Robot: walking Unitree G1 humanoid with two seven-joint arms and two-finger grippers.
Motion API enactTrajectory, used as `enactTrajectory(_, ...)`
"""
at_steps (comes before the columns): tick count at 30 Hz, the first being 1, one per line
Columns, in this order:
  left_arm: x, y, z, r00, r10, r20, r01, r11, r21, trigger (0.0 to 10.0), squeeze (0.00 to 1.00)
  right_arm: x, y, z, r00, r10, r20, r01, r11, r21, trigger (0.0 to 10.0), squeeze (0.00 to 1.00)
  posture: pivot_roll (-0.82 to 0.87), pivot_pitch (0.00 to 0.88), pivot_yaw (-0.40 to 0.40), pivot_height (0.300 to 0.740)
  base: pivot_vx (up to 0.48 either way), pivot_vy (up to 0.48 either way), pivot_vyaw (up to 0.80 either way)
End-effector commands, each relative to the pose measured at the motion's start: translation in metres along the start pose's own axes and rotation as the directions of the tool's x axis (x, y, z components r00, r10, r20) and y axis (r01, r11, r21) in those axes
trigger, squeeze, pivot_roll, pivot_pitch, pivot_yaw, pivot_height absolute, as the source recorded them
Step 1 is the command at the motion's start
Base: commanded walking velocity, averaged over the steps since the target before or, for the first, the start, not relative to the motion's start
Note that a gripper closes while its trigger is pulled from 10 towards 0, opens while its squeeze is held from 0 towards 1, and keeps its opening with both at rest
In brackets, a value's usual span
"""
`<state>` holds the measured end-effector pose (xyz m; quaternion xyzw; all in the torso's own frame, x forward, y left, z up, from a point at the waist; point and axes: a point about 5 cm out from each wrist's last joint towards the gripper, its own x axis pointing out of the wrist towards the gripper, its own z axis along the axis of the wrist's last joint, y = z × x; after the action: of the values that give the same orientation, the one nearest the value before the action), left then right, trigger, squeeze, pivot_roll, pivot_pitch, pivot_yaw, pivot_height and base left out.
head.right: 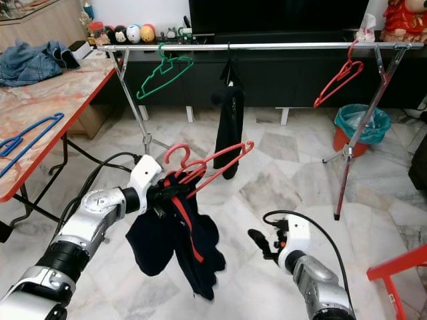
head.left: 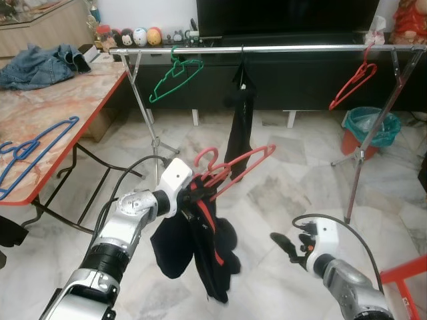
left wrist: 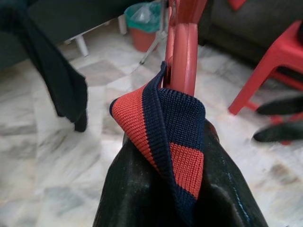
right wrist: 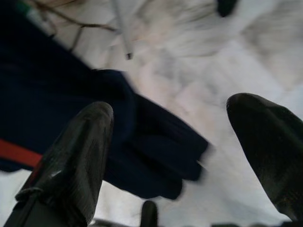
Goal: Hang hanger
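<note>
Nearest, the right gripper (head.left: pixel 285 248) is held low with its fingers spread and empty. The red hanger (head.left: pixel 235 168), draped with a dark garment (head.left: pixel 200 250), is clamped in the left gripper (head.left: pixel 189 193), its long axis slanted upward toward the rail (head.left: pixel 280 49), well beyond and above.

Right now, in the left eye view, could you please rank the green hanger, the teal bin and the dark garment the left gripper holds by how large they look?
1. Dark garment in the left gripper: largest, though nearness to the camera inflates it.
2. Green hanger and teal bin: look alike in extent, so unranked.
</note>
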<state>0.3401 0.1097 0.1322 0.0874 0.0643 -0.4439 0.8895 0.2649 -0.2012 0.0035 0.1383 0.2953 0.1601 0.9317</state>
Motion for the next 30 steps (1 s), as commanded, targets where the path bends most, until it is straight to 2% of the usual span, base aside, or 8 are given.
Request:
enactTrajectory(1, 0.001, -0.001, 0.018, 0.998, -0.034, 0.048, 0.033, 0.999, 0.028, 10.0, 0.0, 0.002, 0.009, -0.007, 0.997, 0.073, -0.032, -0.072, 0.997, 0.012, 10.0, 0.0, 0.0, 0.0, 0.065, 0.74, 0.0, 0.0, 0.0)
enactTrajectory(5, 0.001, -0.007, 0.034, 0.993, -0.09, 0.078, 0.089, 0.996, 0.024, 10.0, 0.0, 0.003, 0.011, -0.023, 0.992, 0.09, -0.091, -0.088, 0.996, 0.028, 10.0, 0.0, 0.01, 0.0, 0.064, 0.74, 0.0, 0.0, 0.0)
enactTrajectory(10, 0.002, -0.009, 0.039, 0.991, -0.103, 0.086, 0.101, 0.995, 0.026, 10.0, 0.0, 0.003, 0.009, -0.027, 0.992, 0.073, -0.101, -0.069, 0.997, 0.041, 10.0, 0.0, 0.01, 0.009, 0.065, 0.74, 0.0, 0.0, 0.0)
enactTrajectory(14, 0.001, -0.014, 0.048, 0.985, -0.137, 0.105, 0.135, 0.991, 0.018, 10.0, 0.0, 0.003, 0.003, -0.027, 0.996, -0.006, -0.09, 0.006, 1.0, 0.01, 10.0, 0.0, 0.01, 0.017, 0.065, 0.74, 0.0, 0.0, 0.0)
enactTrajectory(17, 0.0, -0.018, 0.053, 0.982, -0.161, 0.102, 0.16, 0.987, 0.014, 10.0, 0.0, 0.005, 0.002, -0.024, 0.998, -0.032, -0.061, 0.034, 0.998, 0.046, 10.0, 0.0, 0.02, 0.023, 0.068, 0.74, 0.0, 0.0, 0.0)
enactTrajectory(23, -0.002, -0.026, 0.056, 0.977, -0.193, 0.09, 0.193, 0.981, 0.0, 10.0, 0.0, 0.01, 0.006, -0.024, 0.999, -0.047, -0.028, 0.048, 0.998, 0.045, 10.0, 0.0, 0.02, 0.023, 0.07, 0.74, 0.0, 0.0, 0.0)
enactTrajectory(30, -0.004, -0.029, 0.06, 0.975, -0.211, 0.065, 0.212, 0.977, -0.008, 10.0, 0.0, 0.015, 0.014, -0.014, 0.997, -0.018, 0.072, 0.014, 0.998, 0.062, 10.0, 0.0, 0.03, 0.022, 0.074, 0.74, 0.0, 0.0, 0.0)
